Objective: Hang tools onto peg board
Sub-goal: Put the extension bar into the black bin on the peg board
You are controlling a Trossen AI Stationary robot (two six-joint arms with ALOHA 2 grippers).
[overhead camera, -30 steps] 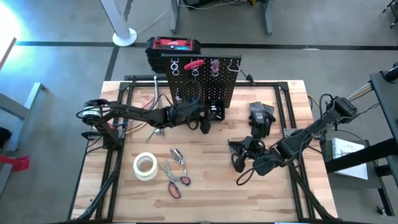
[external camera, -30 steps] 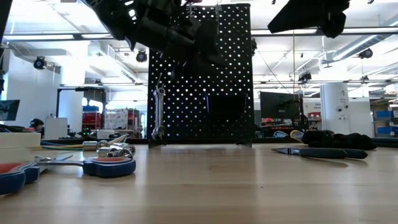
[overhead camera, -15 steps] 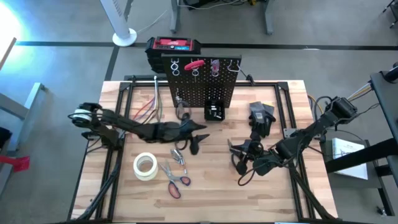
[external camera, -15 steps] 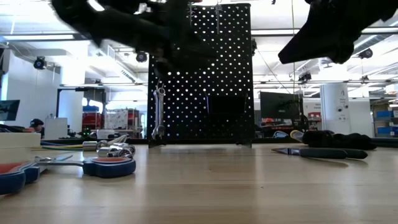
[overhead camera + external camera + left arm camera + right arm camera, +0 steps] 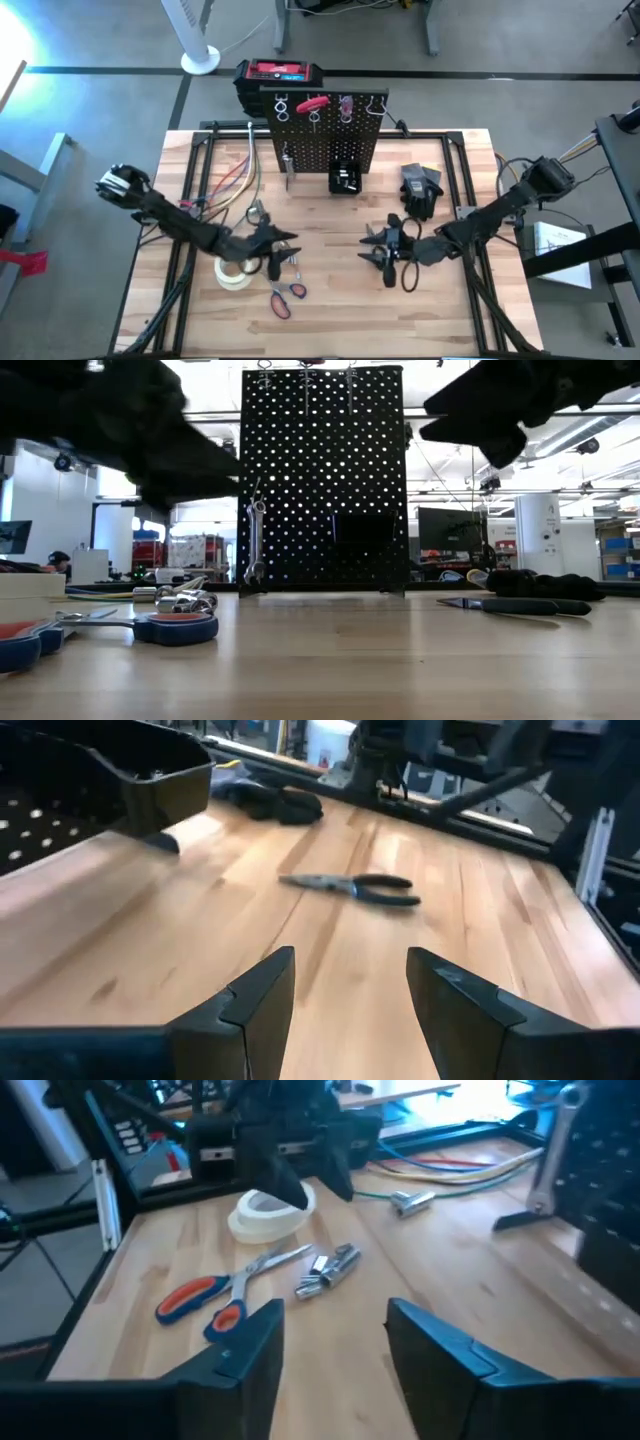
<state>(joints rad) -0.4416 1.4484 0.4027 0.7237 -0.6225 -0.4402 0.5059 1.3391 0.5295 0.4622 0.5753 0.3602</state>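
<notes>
We see the peg board (image 5: 325, 130) standing upright at the table's far edge with a wrench (image 5: 254, 540) hanging on it. Both grippers hover open and empty, the left gripper (image 5: 275, 250) over the sockets, the right gripper (image 5: 385, 255) mid-table. Scissors (image 5: 283, 292), sockets (image 5: 328, 1270) and pliers (image 5: 352, 886) lie loose on the table.

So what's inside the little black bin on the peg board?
From above, the bin on the peg board shows only a dark interior with a few pale glints. I cannot tell what they are. In the low view its solid front wall hides the contents.
</notes>
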